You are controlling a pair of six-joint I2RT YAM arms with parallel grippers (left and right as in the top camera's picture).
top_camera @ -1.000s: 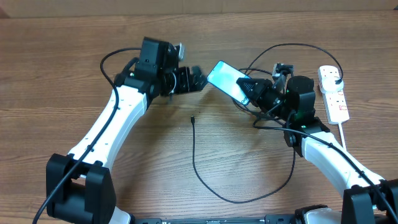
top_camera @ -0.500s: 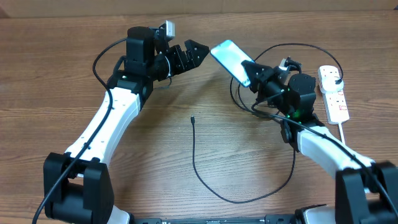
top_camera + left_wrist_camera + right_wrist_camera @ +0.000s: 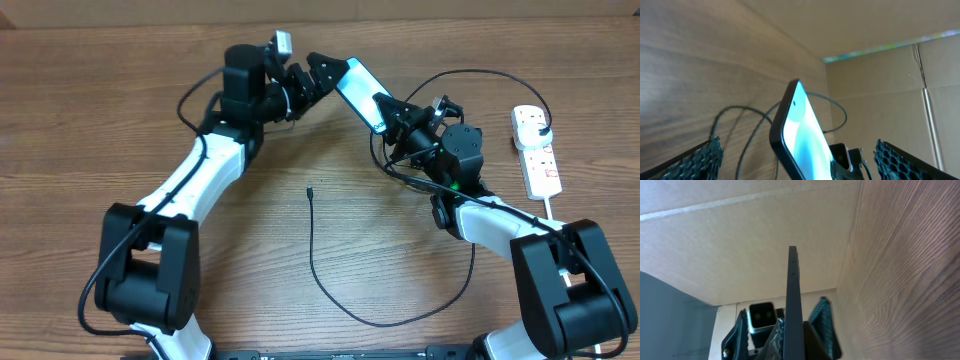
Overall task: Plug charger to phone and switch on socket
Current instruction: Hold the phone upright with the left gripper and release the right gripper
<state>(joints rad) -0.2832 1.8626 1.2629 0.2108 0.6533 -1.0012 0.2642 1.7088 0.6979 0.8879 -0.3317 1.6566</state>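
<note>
Overhead, the right tool (image 3: 392, 112) gripped the phone (image 3: 358, 90), tilted above the far tabletop (image 3: 120, 120); the left tool (image 3: 322, 72) gaped wide, empty, at its top end. Likely a handover: the left tool needed to close squarely on the phone before the charger (image 3: 310, 230), loose on the near tabletop, was fetched.

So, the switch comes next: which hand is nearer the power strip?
Right. The right hand, holding the phone, is left of the power strip; the left hand is farther, beyond the phone.

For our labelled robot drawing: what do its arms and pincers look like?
White links and black joints make up the left arm and right arm; thin black cables run alongside. The left pincer and right pincer are black, with mesh-textured pads. A green light glows on the right arm.
</note>
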